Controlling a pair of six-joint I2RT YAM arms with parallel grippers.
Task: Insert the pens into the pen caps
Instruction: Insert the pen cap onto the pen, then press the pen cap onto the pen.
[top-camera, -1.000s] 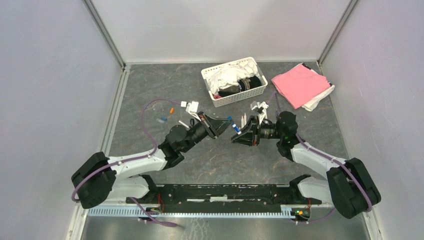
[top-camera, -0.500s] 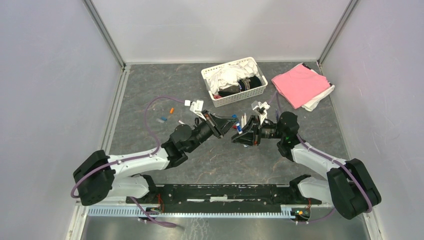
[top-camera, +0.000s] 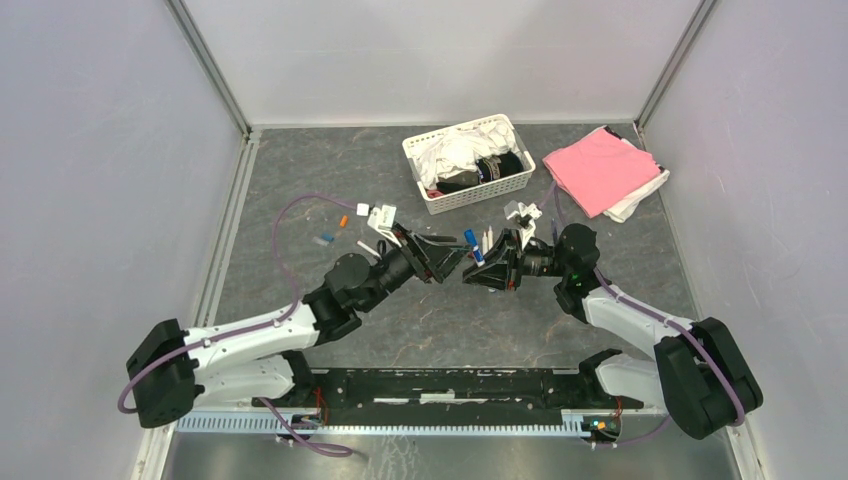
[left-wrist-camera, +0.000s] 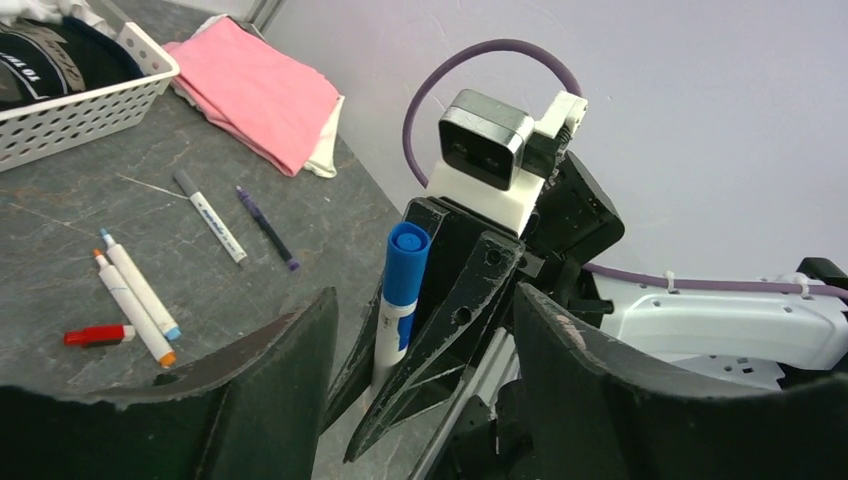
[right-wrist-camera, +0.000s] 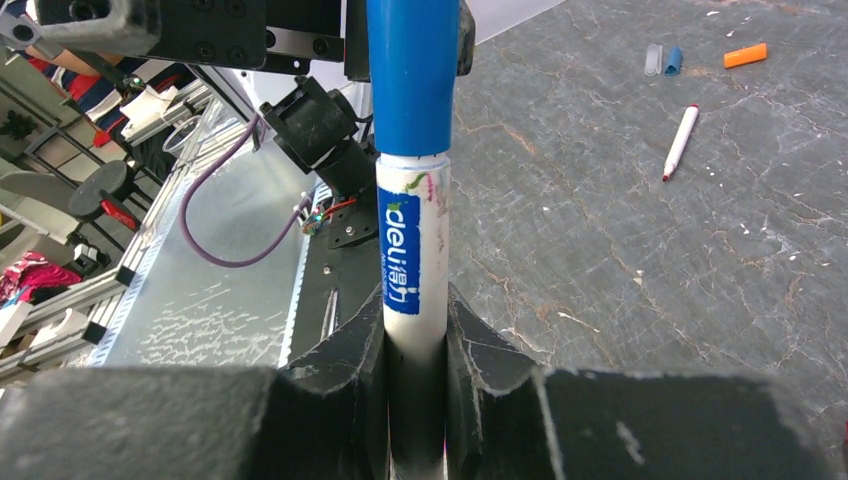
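My right gripper (right-wrist-camera: 415, 320) is shut on the white barrel of a pen (right-wrist-camera: 412, 260), held upright above the table. A blue pen cap (right-wrist-camera: 412, 75) sits on the pen's top end. My left gripper (left-wrist-camera: 425, 293) stands open facing it, one finger on each side of the capped pen (left-wrist-camera: 392, 335) and touching nothing. In the top view the two grippers (top-camera: 452, 255) (top-camera: 475, 262) meet mid-table. More pens (left-wrist-camera: 140, 285) and a red cap (left-wrist-camera: 95, 335) lie beyond the right arm. An orange cap (top-camera: 343, 221) and a blue cap (top-camera: 323, 240) lie at the left.
A white basket (top-camera: 478, 194) of cloth and dark items stands at the back centre. A folded pink cloth (top-camera: 600, 168) lies at the back right. A red-tipped pen (right-wrist-camera: 680, 140) lies on the grey table near the left caps.
My left gripper carried the blue cap to the right gripper's pen, then opened. The cap stays on the pen. The right gripper has not moved.
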